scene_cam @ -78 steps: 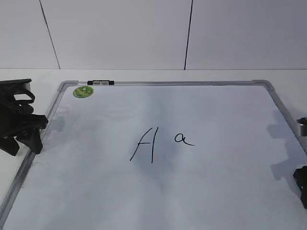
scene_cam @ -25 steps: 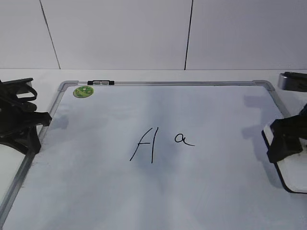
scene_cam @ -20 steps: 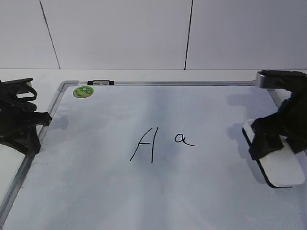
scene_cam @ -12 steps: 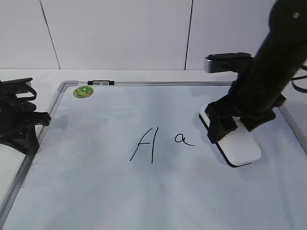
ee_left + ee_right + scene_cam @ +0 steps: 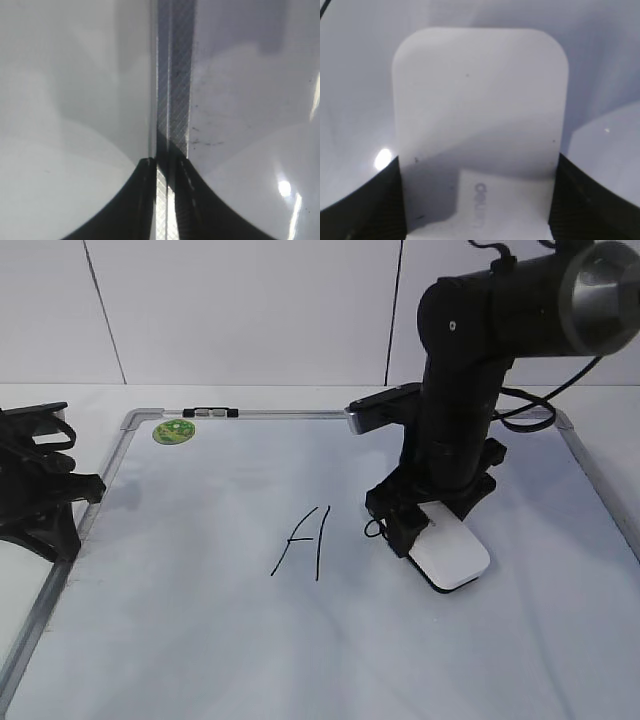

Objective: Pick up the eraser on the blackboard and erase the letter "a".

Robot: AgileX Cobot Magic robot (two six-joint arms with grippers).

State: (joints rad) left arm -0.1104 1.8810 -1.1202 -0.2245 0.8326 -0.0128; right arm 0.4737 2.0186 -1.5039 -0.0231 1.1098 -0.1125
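Note:
My right gripper [image 5: 425, 525] is shut on the white eraser [image 5: 450, 553] and holds it flat on the blackboard [image 5: 200, 640], right of the capital "A" [image 5: 303, 542]. The eraser and gripper cover the letter "a"; only a small black loop [image 5: 372, 530] shows at the gripper's left edge. In the right wrist view the eraser [image 5: 480, 115] fills the space between the two fingers [image 5: 477, 200], its grey logo facing up. My left gripper [image 5: 45, 510] rests at the board's left edge; in the left wrist view its fingers [image 5: 167, 170] are shut on the board's silver frame [image 5: 172, 75].
A round green magnet [image 5: 173, 430] sits at the board's far left corner, beside a black clip [image 5: 211, 412] on the top frame. The right arm [image 5: 470, 370] stands over the board's right half. A white wall rises behind the table.
The right arm came in from the right edge with the eraser and carried it left over the board onto the "a". The left gripper has stayed put.

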